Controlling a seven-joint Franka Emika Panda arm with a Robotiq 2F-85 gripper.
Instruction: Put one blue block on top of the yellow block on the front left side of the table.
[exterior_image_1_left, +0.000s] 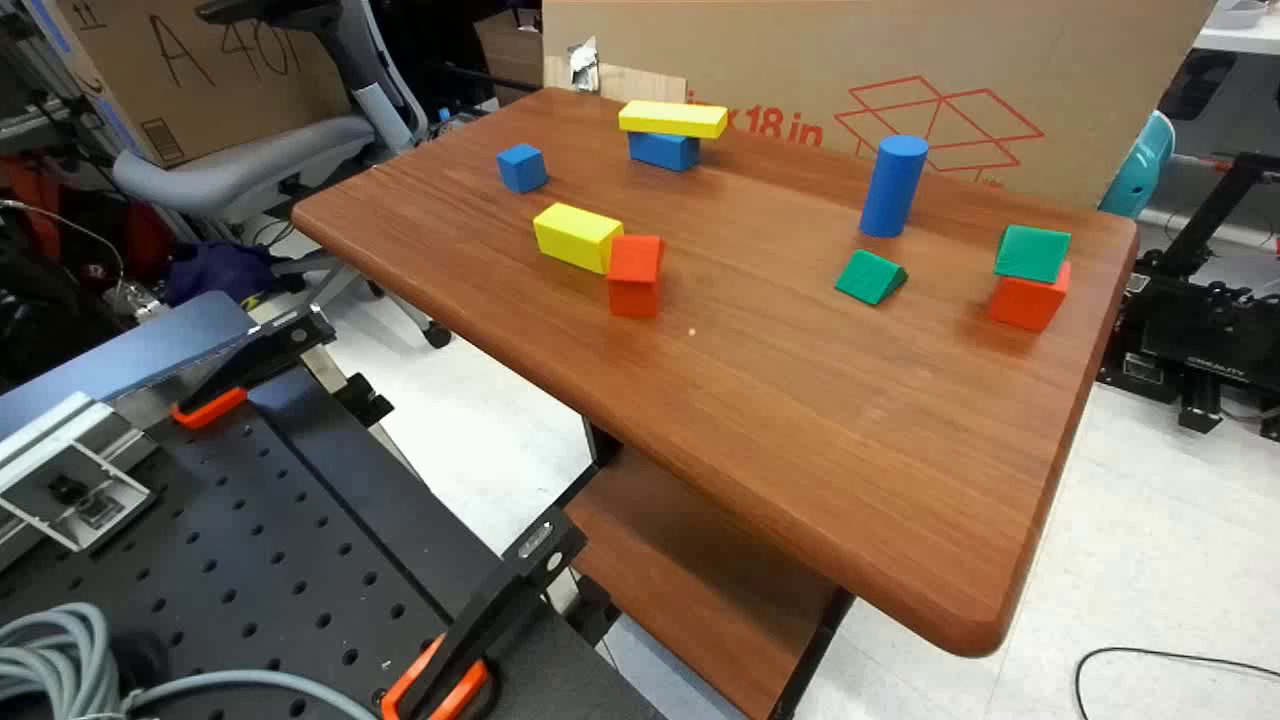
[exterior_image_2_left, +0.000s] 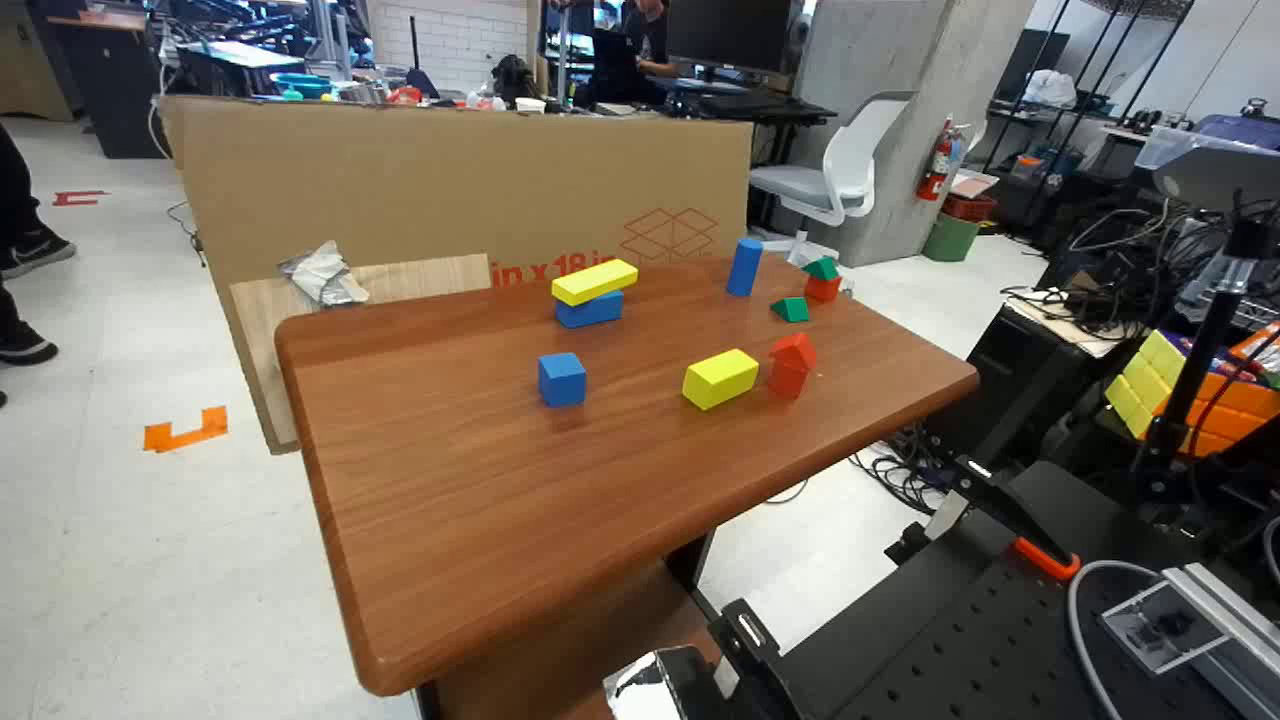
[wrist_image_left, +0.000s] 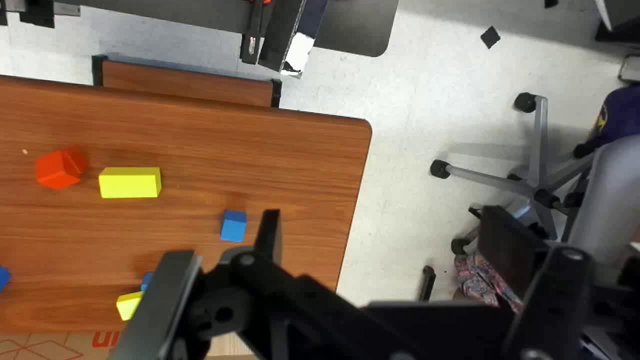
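Note:
The blue block (exterior_image_1_left: 522, 168) is a small cube alone on the reddish-brown table (exterior_image_1_left: 780, 400); it also shows in an exterior view (exterior_image_2_left: 562, 380) and the wrist view (wrist_image_left: 233, 226). The yellow block (exterior_image_1_left: 578, 238) is a short thick brick lying on its long side, apart from the blue block; it also shows in an exterior view (exterior_image_2_left: 720, 379) and the wrist view (wrist_image_left: 130, 183). Nothing rests on it. My gripper (wrist_image_left: 384, 225) is open and empty in the wrist view, its fingers spread over the table's edge and floor, with the blue block left of its fingers. The exterior views do not show it.
Red pieces (exterior_image_1_left: 636, 275) stand close beside the yellow block. A long yellow bar (exterior_image_1_left: 673, 119) lies on a blue piece (exterior_image_1_left: 664, 150) at the back. A blue cylinder (exterior_image_1_left: 894, 187), a green prism (exterior_image_1_left: 871, 277) and another green prism (exterior_image_1_left: 1033, 253) on a red block (exterior_image_1_left: 1028, 302) stand farther along.

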